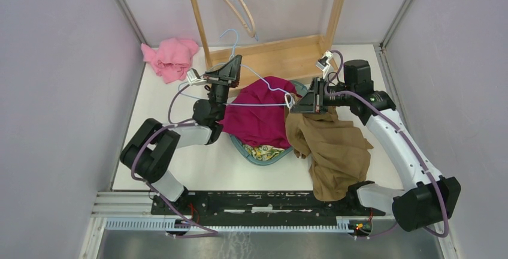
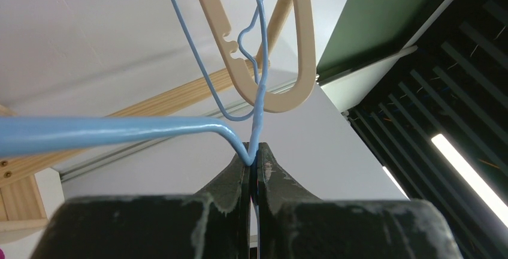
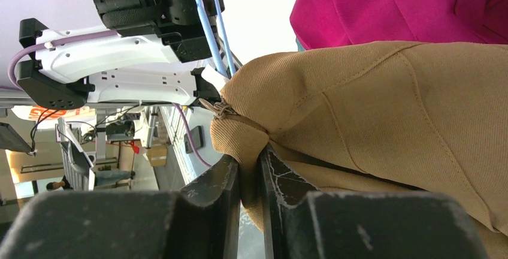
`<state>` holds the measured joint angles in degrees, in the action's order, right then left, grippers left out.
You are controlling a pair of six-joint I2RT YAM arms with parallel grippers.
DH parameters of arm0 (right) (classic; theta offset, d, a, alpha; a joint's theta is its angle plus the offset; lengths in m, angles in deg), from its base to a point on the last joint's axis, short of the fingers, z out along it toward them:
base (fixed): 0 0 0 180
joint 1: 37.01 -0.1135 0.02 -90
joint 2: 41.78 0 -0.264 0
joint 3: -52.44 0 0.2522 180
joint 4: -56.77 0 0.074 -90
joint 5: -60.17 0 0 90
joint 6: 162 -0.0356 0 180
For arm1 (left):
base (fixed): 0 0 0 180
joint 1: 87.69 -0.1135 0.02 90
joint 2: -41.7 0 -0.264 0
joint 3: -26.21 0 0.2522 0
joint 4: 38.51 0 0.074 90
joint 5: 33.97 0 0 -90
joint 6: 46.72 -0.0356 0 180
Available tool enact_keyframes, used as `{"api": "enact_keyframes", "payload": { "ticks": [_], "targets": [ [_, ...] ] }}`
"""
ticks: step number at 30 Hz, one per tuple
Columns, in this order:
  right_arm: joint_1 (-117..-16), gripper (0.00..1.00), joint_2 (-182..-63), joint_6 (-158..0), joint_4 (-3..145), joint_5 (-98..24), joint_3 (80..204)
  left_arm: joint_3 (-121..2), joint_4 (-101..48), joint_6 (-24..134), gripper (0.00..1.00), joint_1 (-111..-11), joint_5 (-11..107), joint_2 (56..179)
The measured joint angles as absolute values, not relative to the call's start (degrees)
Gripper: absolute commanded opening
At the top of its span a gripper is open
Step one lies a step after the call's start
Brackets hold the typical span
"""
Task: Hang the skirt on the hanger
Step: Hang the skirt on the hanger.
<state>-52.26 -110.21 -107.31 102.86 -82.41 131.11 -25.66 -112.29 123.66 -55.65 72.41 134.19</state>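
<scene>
My left gripper (image 1: pixel 235 62) is shut on the neck of a blue wire hanger (image 1: pixel 263 83) and holds it above the table, the hook pointing up toward the rack. In the left wrist view the hanger (image 2: pixel 120 130) is pinched between the closed fingers of that gripper (image 2: pixel 256 154). My right gripper (image 1: pixel 298 104) is shut on the waistband edge of a tan skirt (image 1: pixel 332 145), right beside the hanger's right end. In the right wrist view the skirt (image 3: pixel 371 103) is folded between that gripper's (image 3: pixel 250 160) fingers, with the hanger's wires (image 3: pixel 203 25) just behind. The rest of the skirt drapes toward the table's front edge.
A magenta garment (image 1: pixel 257 115) lies over a teal basket (image 1: pixel 263 154) in the middle, under the hanger. A pink cloth (image 1: pixel 171 58) lies at the back left. A wooden rack (image 1: pixel 281 55) with beige hangers (image 1: pixel 239 7) stands at the back.
</scene>
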Motion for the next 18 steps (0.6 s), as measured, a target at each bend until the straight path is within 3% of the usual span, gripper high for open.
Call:
{"api": "enact_keyframes", "payload": {
  "ticks": [18],
  "targets": [
    [-51.7, 0.39, -110.8, -109.8, 98.6, -84.2, 128.6, -26.7, -112.3, 123.6, 0.08, -53.4, 72.0, 135.8]
  ]
}}
